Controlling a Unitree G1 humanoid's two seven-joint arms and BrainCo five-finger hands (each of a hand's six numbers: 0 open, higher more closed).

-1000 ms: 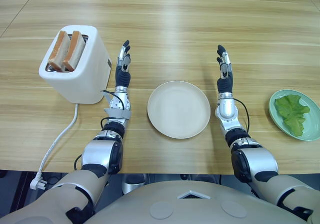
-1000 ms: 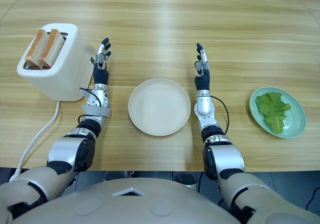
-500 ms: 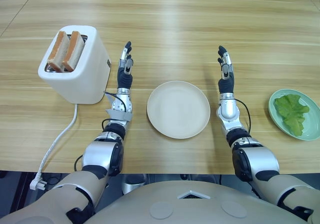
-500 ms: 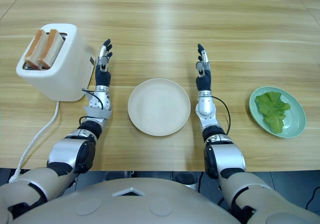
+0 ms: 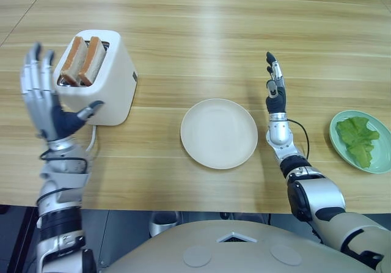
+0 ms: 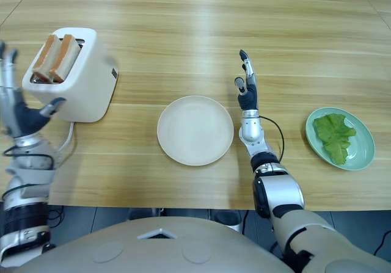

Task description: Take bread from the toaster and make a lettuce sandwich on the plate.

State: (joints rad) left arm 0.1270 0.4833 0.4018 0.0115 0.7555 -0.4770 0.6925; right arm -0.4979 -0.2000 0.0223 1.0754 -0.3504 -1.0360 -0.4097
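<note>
**Bread (image 5: 84, 60) orientation and location**

Two bread slices are seated upright, side by side, in the toaster (image 5: 107, 96) at the table's (image 5: 244, 16) left. Their long axes run away from the robot. The left hand (image 5: 46, 102) is raised just left of the toaster, fingers spread, empty. The right hand (image 5: 275, 90) is held right of the plate (image 5: 219, 132), fingers extended, empty. The lettuce (image 5: 357, 137) is kept on a green dish (image 6: 364, 146).

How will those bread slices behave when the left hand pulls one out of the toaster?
Probably soft and light: the bread slices look untoasted and stand upright in the slots. Only their upper parts stick out, so a hard pinch may crumble an edge. The toaster looks tall for its base; a sideways pull could drag or tip it.
</note>
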